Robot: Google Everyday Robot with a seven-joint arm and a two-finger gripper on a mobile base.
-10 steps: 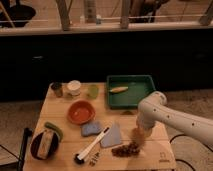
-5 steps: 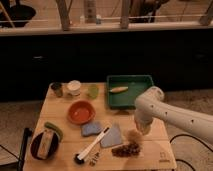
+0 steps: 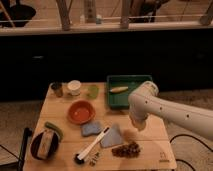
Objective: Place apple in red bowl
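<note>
Nearest the camera, the grape bunch [image 3: 125,149] lies on the wooden surface [image 3: 155,145], right of and in front of the red bowl [image 3: 81,112]. Just behind the grapes, also right of the bowl, hangs the claw [image 3: 132,130]. It is pressed together, with no apple between its fingers. The bowl holds nothing, so the pick-up, the carry across and the release are left. Farther off, right of and behind the bowl, sits the green tray [image 3: 125,78]. Against a second ago, the arm's end has drifted slightly up and toward the bowl; nothing else has moved.
</note>
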